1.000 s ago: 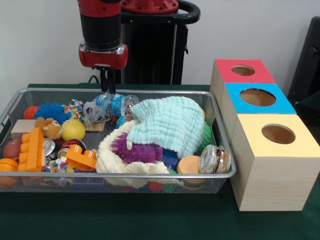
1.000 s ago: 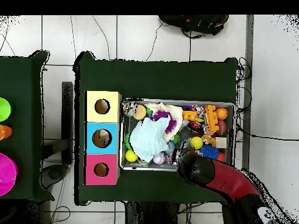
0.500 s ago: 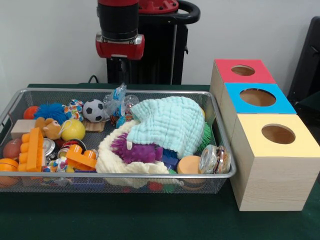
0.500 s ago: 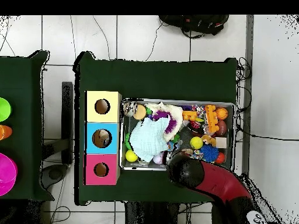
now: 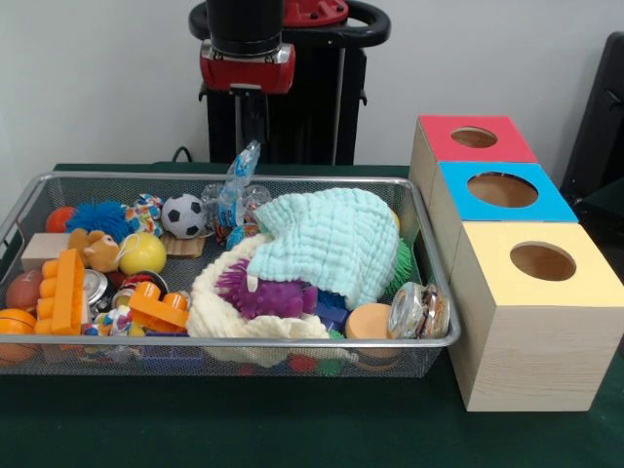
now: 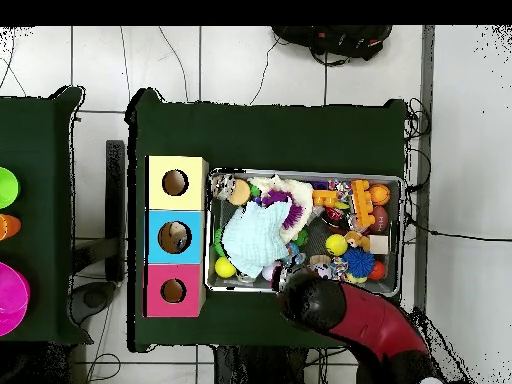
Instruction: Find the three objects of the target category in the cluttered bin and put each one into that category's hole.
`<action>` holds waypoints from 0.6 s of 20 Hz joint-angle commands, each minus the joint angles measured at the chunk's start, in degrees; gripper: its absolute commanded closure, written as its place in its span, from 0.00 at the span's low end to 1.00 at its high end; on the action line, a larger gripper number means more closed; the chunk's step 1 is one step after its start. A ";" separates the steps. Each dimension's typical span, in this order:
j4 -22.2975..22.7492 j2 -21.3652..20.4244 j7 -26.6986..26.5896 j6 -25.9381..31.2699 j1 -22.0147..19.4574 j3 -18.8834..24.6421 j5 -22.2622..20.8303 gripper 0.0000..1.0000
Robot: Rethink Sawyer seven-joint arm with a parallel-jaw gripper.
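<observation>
Hanging at top centre of the front view, the red-and-black gripper (image 5: 248, 125) pinches the top of a clear crumpled plastic bottle with a blue label (image 5: 235, 191). The bottle stands nearly upright, long axis vertical, its lower end among the toys at the far rim. Label writing is unreadable. The wide silver wire-mesh basket (image 5: 117, 345) sits left of centre on the green desk (image 5: 292, 429), long axis left-right.

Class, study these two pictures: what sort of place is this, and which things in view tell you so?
Probably a robotics lab: a robot arm over a green-covered table, a wire bin of mixed toys, three sorting boxes, and cables across a tiled floor.
</observation>
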 commanded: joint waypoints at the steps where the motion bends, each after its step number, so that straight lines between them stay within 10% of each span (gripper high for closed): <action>1: 3.23 -1.06 10.92 6.20 0.50 0.06 3.84 1.00; 12: 2.78 -1.67 13.71 6.90 5.52 -2.61 6.69 1.00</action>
